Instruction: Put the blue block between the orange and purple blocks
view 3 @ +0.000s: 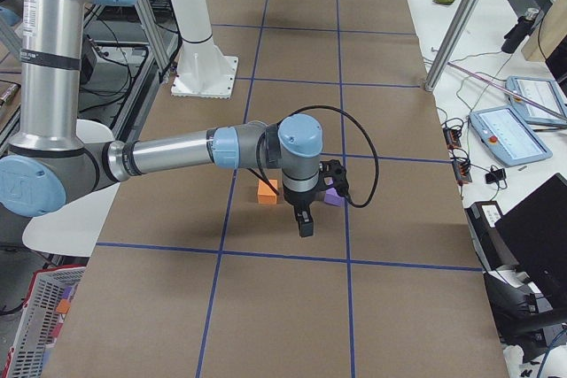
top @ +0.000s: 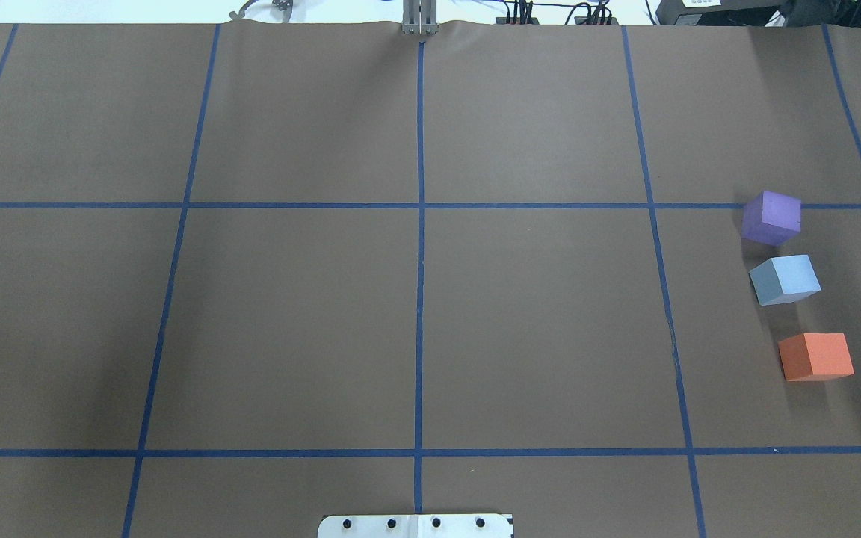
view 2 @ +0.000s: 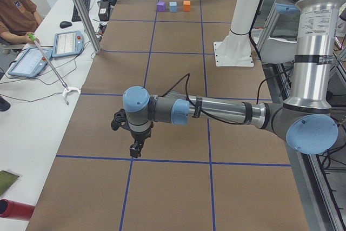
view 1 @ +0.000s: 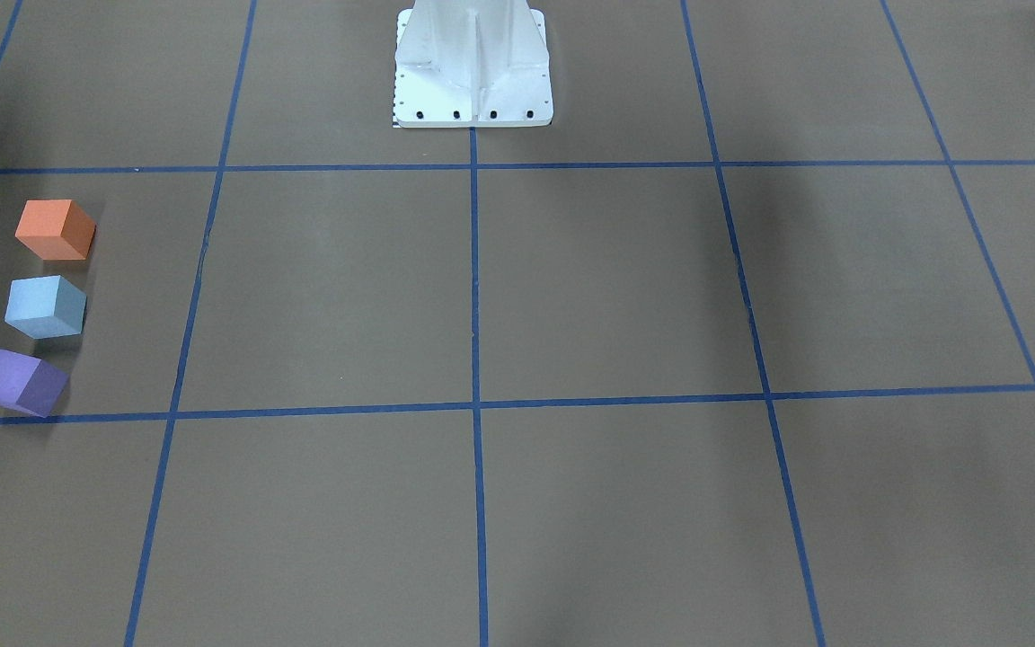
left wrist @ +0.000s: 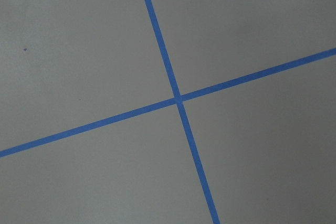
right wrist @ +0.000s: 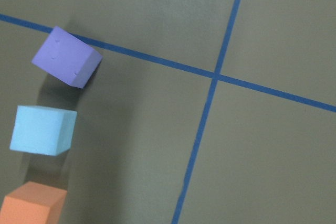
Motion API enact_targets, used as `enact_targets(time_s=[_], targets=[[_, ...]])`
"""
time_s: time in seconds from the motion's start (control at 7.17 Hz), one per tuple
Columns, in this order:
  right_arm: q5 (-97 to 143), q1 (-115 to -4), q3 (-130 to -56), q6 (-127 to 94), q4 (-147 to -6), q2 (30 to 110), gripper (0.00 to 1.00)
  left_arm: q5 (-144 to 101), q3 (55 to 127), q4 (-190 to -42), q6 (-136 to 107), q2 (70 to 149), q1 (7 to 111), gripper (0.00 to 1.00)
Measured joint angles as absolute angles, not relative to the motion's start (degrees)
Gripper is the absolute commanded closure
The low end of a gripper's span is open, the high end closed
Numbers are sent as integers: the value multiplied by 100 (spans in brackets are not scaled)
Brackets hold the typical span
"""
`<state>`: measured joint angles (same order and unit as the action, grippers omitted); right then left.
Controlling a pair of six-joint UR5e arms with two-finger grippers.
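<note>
The light blue block [top: 784, 279] sits on the brown table between the purple block [top: 772, 217] and the orange block [top: 816, 356], in a loose row, apart from both. The row also shows in the front-facing view, with orange [view 1: 55, 229], blue [view 1: 46, 305] and purple [view 1: 19, 382], and in the right wrist view [right wrist: 43, 129]. My right gripper [view 3: 304, 224] hangs above the table beside the row, touching no block. My left gripper [view 2: 134, 150] hangs over bare table far from the blocks. Both grippers are open.
The white robot base [view 1: 473, 67] stands at the table's middle edge. Blue tape lines [top: 420, 299] grid the brown surface. A side table with tablets [view 2: 67, 43], a metal post [view 2: 81, 9] and a seated operator [view 2: 16, 12] lies beyond the far side.
</note>
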<state>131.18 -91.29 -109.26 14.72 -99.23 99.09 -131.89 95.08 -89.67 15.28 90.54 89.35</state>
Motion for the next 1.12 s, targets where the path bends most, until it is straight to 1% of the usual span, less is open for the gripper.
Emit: enact_targets(time_s=[0.42, 0.7, 1.12], targets=[[13422, -9238, -10406, 1569, -9955, 10042, 0, -13191, 9557, -8968, 1855, 8888, 9103, 0], [13484, -9243, -10342, 1386, -9948, 10013, 0, -13185, 9550, -8965, 1855, 8872, 9112, 0], [13475, -9216, -10104, 1116, -9941, 9704, 0, -13164, 9516, -8965, 1826, 8873, 9113, 0]])
